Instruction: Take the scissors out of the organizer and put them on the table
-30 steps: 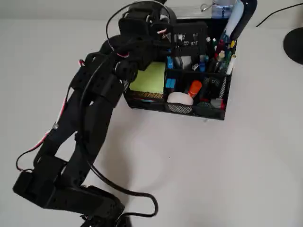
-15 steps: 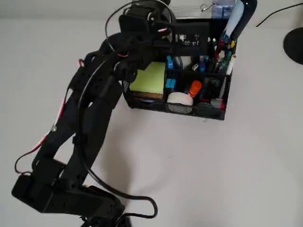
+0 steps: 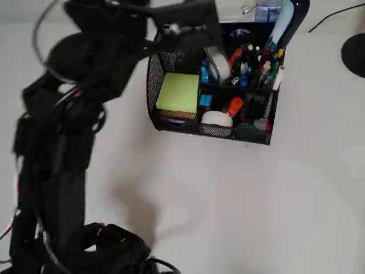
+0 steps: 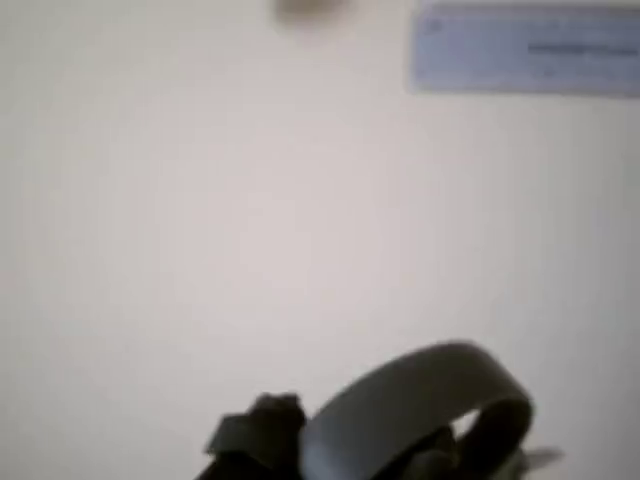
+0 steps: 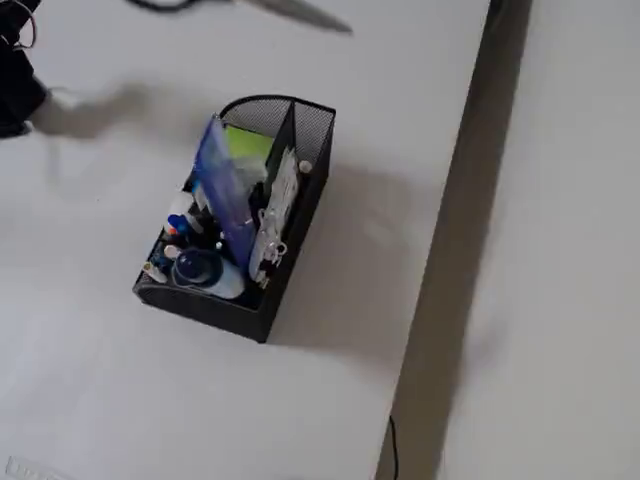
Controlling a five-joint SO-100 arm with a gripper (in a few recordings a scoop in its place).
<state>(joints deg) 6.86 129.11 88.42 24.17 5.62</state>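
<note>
From overhead, one black mesh organizer (image 3: 212,94) is sitting on the white counter (image 3: 256,200), one green pad (image 3: 178,92) lying inside. At the wrist, one grey scissors (image 4: 420,410) loop is showing; whether the tool is clenching it, I cannot tell. In the fixed view, one silver blade is hanging above the counter.

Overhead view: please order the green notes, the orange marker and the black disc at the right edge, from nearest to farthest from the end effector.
Measured from the blurred end effector at the top:
1. Green notes, left compartment of the organizer.
2. Orange marker, front middle compartment.
3. Black disc, far right edge.
</note>
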